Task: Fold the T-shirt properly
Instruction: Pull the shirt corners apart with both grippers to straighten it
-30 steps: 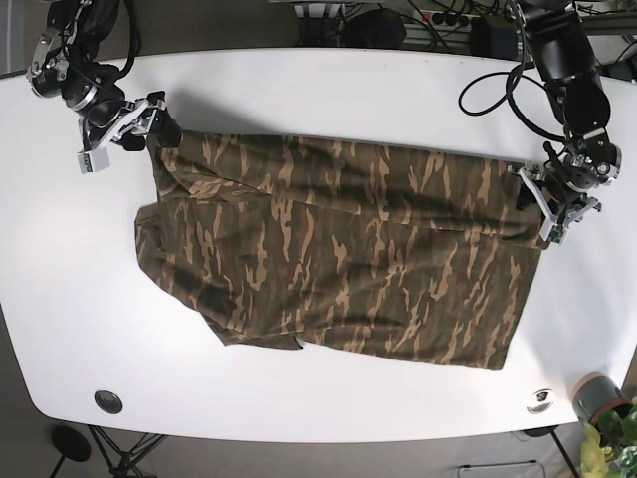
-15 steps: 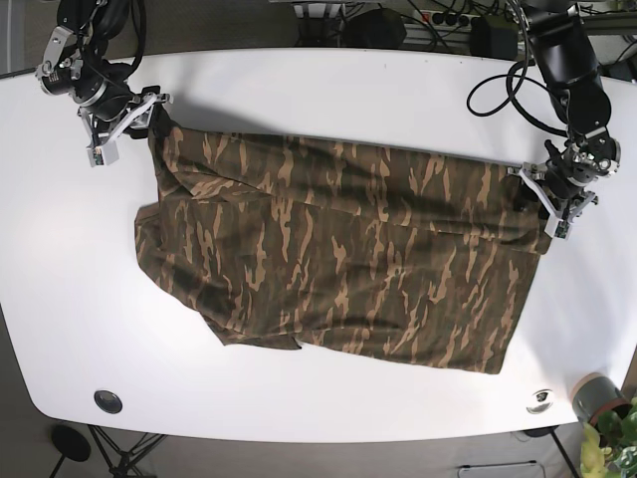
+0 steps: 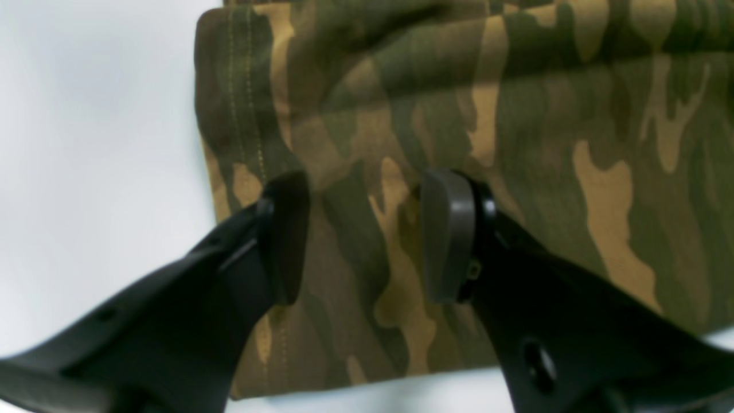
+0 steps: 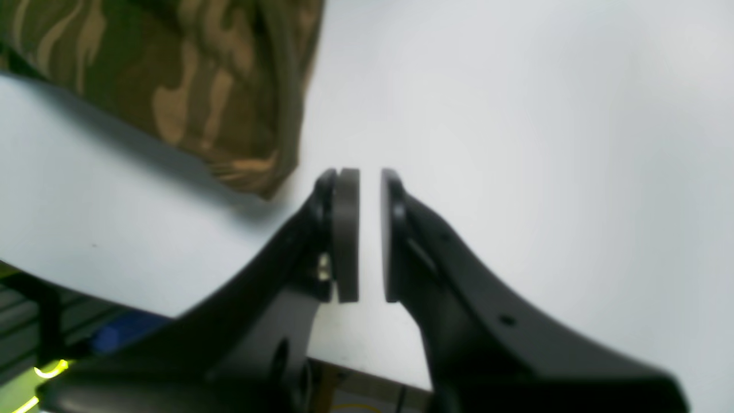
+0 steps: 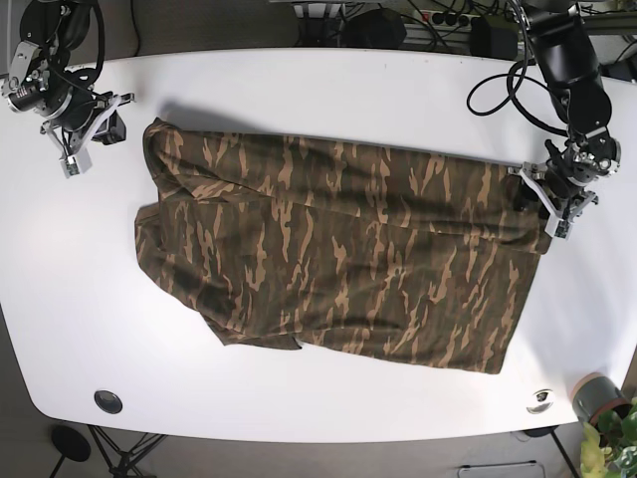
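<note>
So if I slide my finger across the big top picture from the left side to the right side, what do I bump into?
The right pincer → the camouflage T-shirt spread on the white table → the left pincer at the shirt's edge → the small plant in the corner.

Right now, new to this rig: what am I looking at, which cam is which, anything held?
Two robot arms work at a white table. The base view looks down from overhead; each wrist view sits just behind one gripper. A camouflage T-shirt lies spread on the table, partly folded.

The left gripper, at the base view's right, has its jaws apart over the shirt's hemmed corner, gripping nothing. The right gripper, at the base view's left, is off the cloth over bare table, its pads slightly apart and nothing between them.
</note>
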